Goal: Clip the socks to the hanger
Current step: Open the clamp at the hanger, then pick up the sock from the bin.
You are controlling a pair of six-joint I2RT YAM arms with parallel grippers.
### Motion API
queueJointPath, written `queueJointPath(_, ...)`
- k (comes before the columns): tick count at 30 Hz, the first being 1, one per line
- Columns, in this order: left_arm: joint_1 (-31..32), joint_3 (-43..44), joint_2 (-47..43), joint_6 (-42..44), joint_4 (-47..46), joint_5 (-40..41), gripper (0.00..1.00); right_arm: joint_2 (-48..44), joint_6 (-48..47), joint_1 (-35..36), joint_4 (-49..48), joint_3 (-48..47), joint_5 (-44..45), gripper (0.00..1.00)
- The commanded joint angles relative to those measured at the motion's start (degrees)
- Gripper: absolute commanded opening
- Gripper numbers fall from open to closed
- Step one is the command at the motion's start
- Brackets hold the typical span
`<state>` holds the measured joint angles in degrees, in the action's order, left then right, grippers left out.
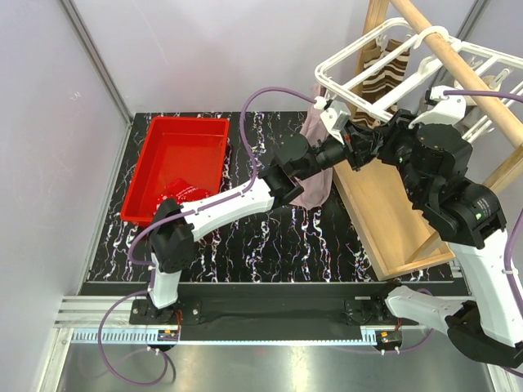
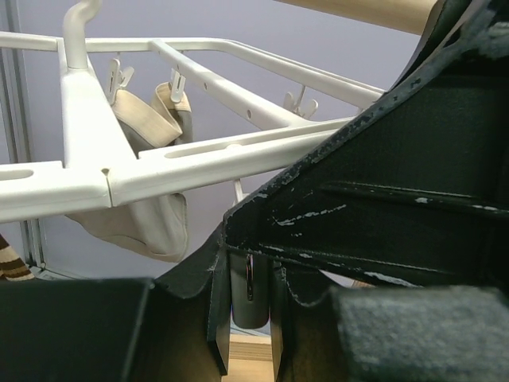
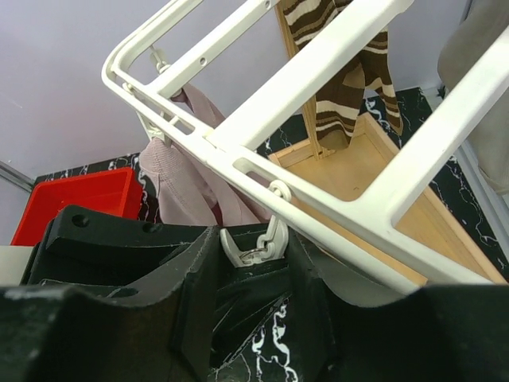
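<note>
- Nearest the left wrist camera, the left jaws' black fingers [image 2: 187, 318] stand close together. They look pinched on a small white plastic clip [image 2: 250, 306] with a metal spring, seen edge-on.
- Nearest the right wrist camera, the right jaws' black fingers [image 3: 187, 310] stand partly apart on either side of a dangling clip [image 3: 258, 248], seen face-on. I cannot tell whether they press it, or whether it is the same clip.
- Neither pair holds a sock. The squeeze probably serves to open a clip's mouth for fabric.
- The clip dangles from a white plastic rectangular grid hanger [image 1: 359, 61]. The hanger is hooked over a round wooden pole [image 1: 458, 65], high enough for socks to hang free.
- A plain mauve-pink fabric sock [image 1: 315, 175] hangs below the hanger's near-left corner, just beside both jaws. A brown-and-cream striped sock [image 1: 384, 69] hangs further in.
- Only the left wrist view shows a beige-grey sock [image 2: 151, 223] caught by two clips.
- Only the right wrist view shows the clip's face; the overhead view also shows the light wooden frame base [image 3: 358, 171] under the striped sock.
- Only the overhead view shows the two arms meeting tip to tip. It also shows a red plastic tub [image 1: 176, 147] on the black marbled bench [image 1: 270, 237], well apart from the hanger.
</note>
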<state>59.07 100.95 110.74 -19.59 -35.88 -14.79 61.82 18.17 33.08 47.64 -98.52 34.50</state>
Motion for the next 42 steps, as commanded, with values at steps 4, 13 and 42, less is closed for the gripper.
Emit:
queueJointPath(4, 1.8, 2.8, -2.2, -1.9, -5.9, -6.2, 0.0, 1.5, -4.5, -1.7, -8.1, 1.5, 7.8, 0.35)
queueJointPath(13, 1.4, -4.2, -8.3, 1.2, -3.7, -0.9, 0.66, 1.5, -5.3, -2.1, -6.5, 0.5, 6.3, 0.0)
queueJointPath(42, -59.0, -38.0, -34.5, -21.4, 65.4, 21.4, 0.7, -0.3, -4.6, -2.5, 0.4, 0.3, -2.1, 0.0)
